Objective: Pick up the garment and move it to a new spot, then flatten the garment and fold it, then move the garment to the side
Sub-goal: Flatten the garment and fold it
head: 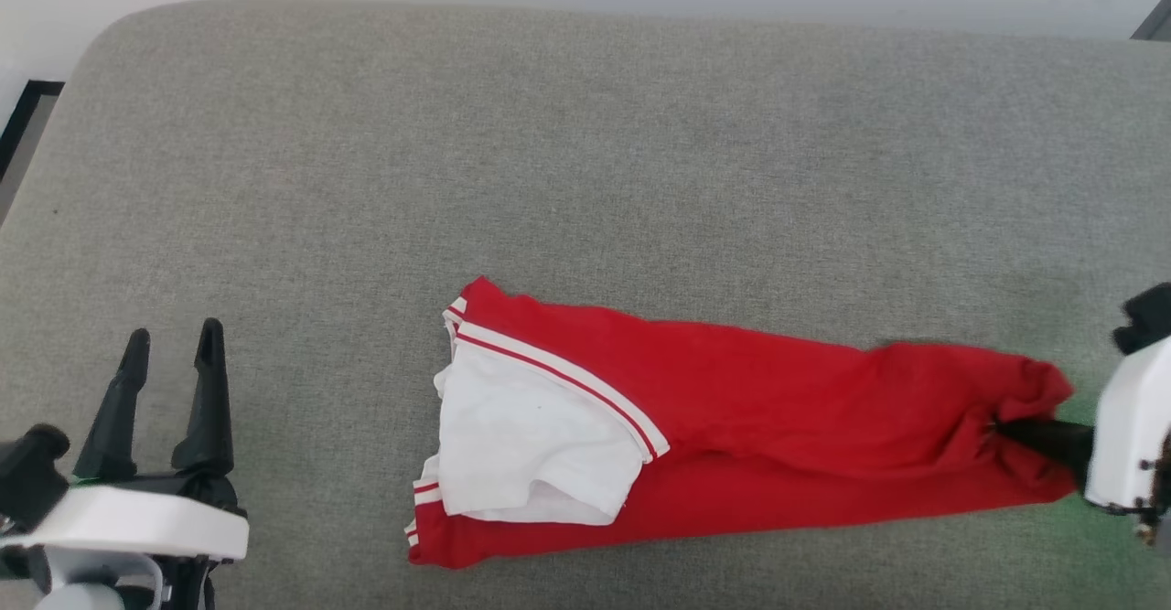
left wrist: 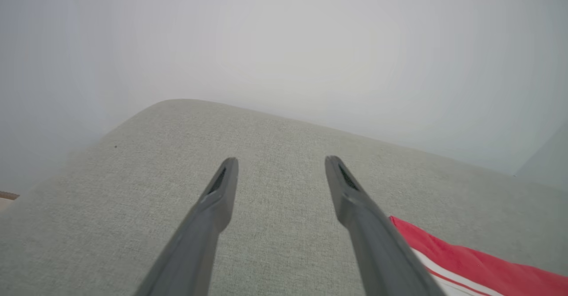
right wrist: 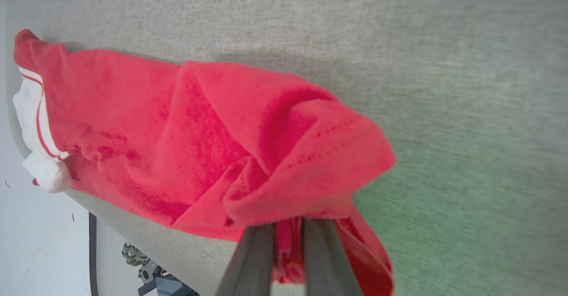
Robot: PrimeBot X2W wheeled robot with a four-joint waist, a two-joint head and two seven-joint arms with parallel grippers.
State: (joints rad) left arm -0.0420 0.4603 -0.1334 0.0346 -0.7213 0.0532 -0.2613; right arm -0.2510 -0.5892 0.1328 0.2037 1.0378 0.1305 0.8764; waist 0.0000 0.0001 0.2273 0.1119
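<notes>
One pair of jaws was clenched: your right gripper (head: 1006, 429) pinched the bunched hem end of the shirt (head: 732, 436), strung out limp on the cushion (head: 549, 134), seemingly light and best gripped at corners, while your left gripper (head: 174, 336) gaped empty.

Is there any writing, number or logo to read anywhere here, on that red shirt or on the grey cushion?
None can be read.
The garment lies bunched, showing plain red cloth, a white sleeve and striped trim; no print faces up.
The cushion bears no marks.
</notes>
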